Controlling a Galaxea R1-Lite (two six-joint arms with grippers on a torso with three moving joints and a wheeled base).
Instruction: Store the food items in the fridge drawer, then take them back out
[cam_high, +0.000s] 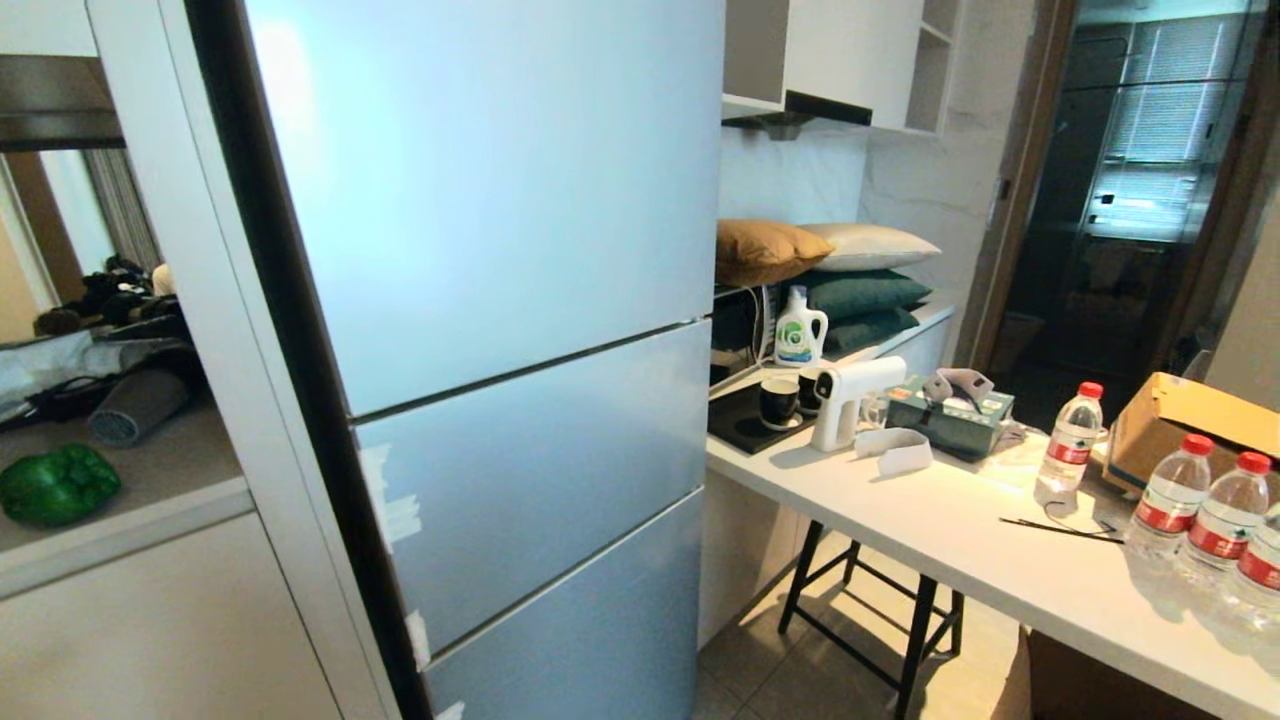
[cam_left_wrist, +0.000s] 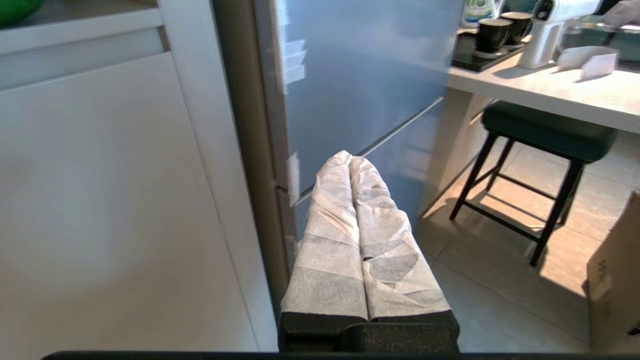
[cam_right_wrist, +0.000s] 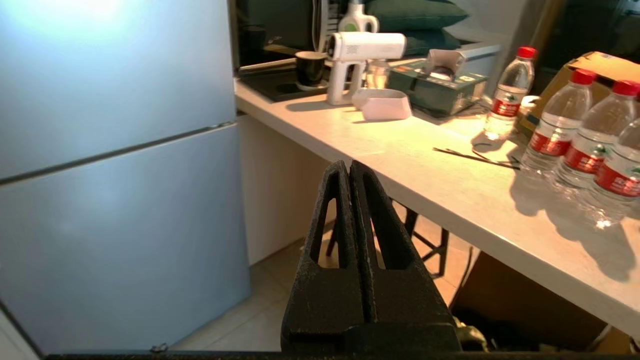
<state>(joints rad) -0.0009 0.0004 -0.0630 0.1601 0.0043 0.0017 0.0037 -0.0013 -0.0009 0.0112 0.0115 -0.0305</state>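
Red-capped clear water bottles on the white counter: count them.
4: one red-capped clear water bottle stands alone by the cardboard box; three cluster at the counter's right edge, the last partly cropped.

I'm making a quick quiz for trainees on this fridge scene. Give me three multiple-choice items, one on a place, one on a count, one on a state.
1. Where does the green bell pepper lie?
A. on the white table
B. on the shelf left of the fridge
C. on the floor

2. How many red-capped water bottles show in the head view?
A. two
B. four
C. six

3. How do the fridge doors stand?
A. all shut
B. the top one open
C. the bottom one pulled out

Answers:
1. B: the bell pepper rests on the shelf left of the fridge.
2. B: one water bottle stands alone on the table, and three more stand at the right edge.
3. A: all three fronts sit flush, with only thin seams between them.
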